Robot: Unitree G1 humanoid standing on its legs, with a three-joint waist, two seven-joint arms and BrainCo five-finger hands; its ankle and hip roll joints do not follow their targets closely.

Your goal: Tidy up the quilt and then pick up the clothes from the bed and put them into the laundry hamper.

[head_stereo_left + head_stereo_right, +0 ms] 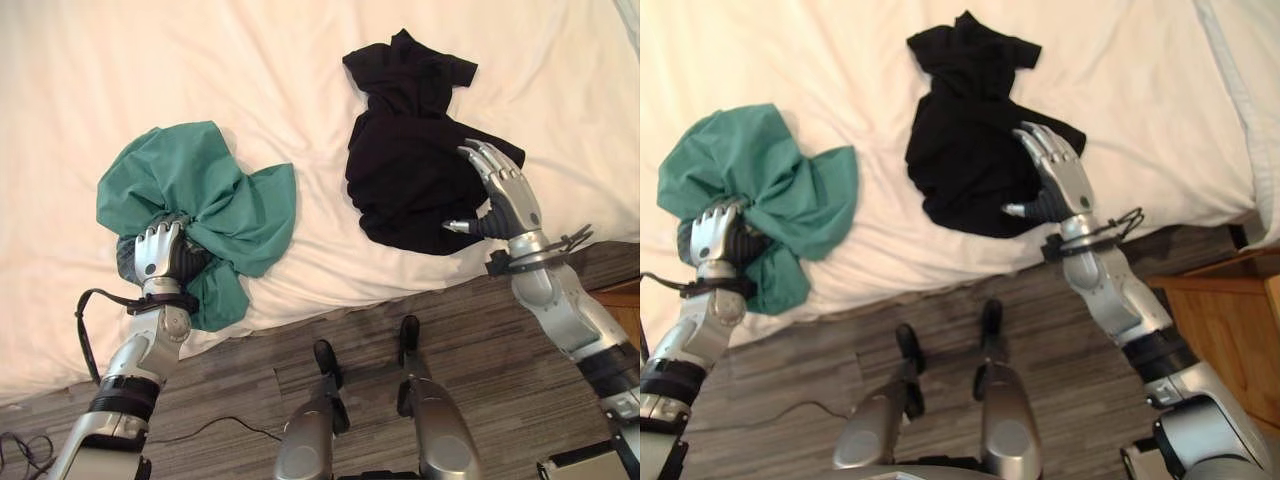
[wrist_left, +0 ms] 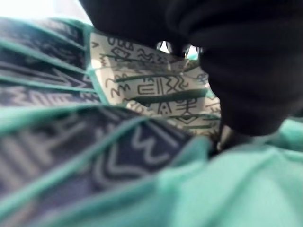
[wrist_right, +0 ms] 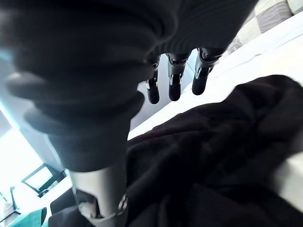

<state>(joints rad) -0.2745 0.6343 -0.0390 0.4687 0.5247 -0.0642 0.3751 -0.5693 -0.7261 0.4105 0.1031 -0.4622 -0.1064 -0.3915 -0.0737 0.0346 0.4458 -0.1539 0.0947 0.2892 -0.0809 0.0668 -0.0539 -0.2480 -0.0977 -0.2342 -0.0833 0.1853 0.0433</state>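
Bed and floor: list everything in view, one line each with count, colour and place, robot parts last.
green garment: one, teal green with a patterned part, bunched on the bed near its front edge, robot's left side.
black garment: one, black, crumpled on the bed, robot's right side.
bed sheet: one, cream white, covering the bed under both garments.
floor: grey wood-look planks, in front of the bed.
wooden furniture: one, brown, on the floor at the far right.
left robot hand: one, silver, fingers curled into the green garment at the bed's edge.
right robot hand: one, silver, fingers straight, over the black garment's near right edge.
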